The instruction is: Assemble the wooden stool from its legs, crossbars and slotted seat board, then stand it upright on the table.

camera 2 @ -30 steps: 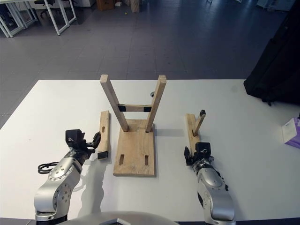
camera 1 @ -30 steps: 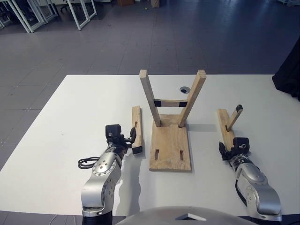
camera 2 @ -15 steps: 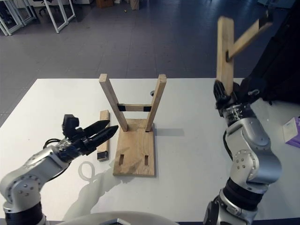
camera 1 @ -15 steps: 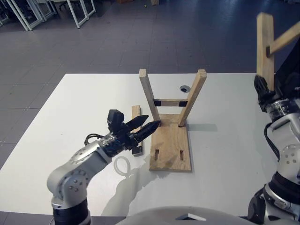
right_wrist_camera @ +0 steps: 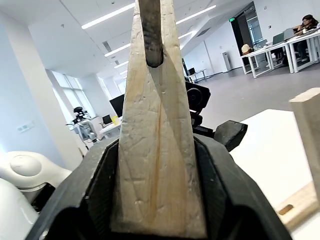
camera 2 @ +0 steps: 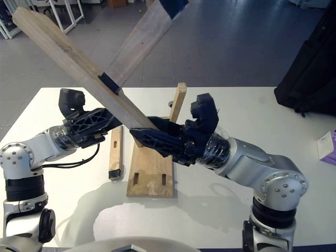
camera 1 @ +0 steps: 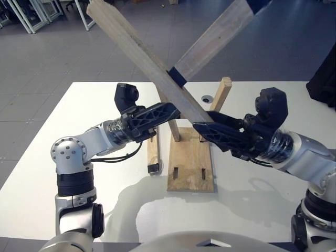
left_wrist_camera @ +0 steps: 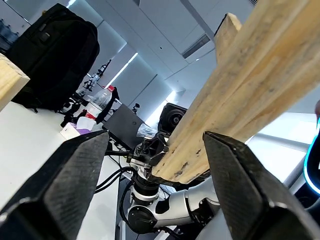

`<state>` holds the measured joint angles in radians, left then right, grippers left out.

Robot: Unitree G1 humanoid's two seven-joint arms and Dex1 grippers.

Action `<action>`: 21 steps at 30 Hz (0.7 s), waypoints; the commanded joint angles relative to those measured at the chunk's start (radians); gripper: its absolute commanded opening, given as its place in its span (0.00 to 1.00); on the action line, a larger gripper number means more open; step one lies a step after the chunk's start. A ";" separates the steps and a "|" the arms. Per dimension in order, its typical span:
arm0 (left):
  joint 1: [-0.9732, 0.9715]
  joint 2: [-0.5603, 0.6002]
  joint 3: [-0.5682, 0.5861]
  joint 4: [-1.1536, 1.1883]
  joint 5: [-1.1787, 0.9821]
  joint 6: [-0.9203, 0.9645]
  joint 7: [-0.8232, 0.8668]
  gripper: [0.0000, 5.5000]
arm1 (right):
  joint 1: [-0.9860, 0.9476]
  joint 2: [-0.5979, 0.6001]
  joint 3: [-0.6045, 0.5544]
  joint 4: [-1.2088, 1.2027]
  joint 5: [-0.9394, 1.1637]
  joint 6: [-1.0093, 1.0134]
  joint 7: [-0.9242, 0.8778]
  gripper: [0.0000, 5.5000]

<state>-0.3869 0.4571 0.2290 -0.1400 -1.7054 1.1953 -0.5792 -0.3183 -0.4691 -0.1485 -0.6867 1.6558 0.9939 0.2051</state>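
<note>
Your right gripper (camera 1: 202,127) is clamped on the lower end of a long, square-edged leg (camera 1: 136,50) of pale, rough-sawn wood, holding it high above the middle of the white table (camera 1: 31,178) on a steep slant. A flatter crossbar (camera 1: 215,37) is socketed into that leg through a black cap and angles up the other way, so the two make a Y shape in the air. Your left gripper (camera 1: 170,111) is spread wide, with its dark, tapered fingers (left_wrist_camera: 65,185) just short of the same leg just below the joint; the wood is not yet between them. Below, the rectangular seat board (camera 1: 190,163) lies flat at the table's centre, its grain running from the near edge toward the far edge. An upright leg (camera 1: 223,92) and a second one (camera 1: 175,132) stand in its far slots. Two narrow empty slots (camera 1: 176,172) sit at its near end. A loose leg (camera 1: 153,155) with a black tip lies flat just beside the board's left edge. A small round hole (camera 1: 208,98) is set in the table near its far edge.
</note>
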 commanded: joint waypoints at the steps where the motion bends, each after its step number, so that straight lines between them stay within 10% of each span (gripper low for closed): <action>1: -0.013 0.062 0.000 -0.050 -0.031 0.024 -0.082 0.63 | 0.017 -0.058 0.038 0.012 -0.009 -0.023 -0.025 0.37; 21: -0.027 0.129 -0.060 -0.048 -0.046 0.014 -0.084 0.63 | 0.060 -0.143 0.183 -0.024 -0.009 -0.107 -0.025 0.37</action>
<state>-0.3889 0.5638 0.1861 -0.1809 -1.7383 1.1922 -0.6536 -0.2601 -0.5990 0.0256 -0.7027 1.6517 0.8926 0.1690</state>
